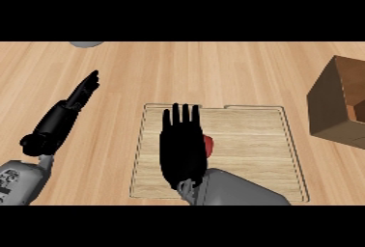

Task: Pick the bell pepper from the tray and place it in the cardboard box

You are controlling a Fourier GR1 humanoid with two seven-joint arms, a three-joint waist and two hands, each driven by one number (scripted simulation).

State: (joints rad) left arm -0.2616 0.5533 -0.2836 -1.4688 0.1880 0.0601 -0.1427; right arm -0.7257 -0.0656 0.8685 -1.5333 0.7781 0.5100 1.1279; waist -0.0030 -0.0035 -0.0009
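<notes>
A red bell pepper (208, 145) lies on the wooden tray (249, 125), mostly hidden behind my right hand (182, 147); only a red sliver shows at the hand's right side. That hand hovers over the tray with straight fingers pointing away from me, open. My left hand (61, 118) rests open over the counter left of the tray, fingers extended up and to the right. The brown cardboard box (341, 103) stands at the right edge, open at the top and partly cut off by the view.
A grey round object (87, 44) peeks in at the top left edge. Wooden counter (214, 67) stretches between the tray and the box and behind the tray.
</notes>
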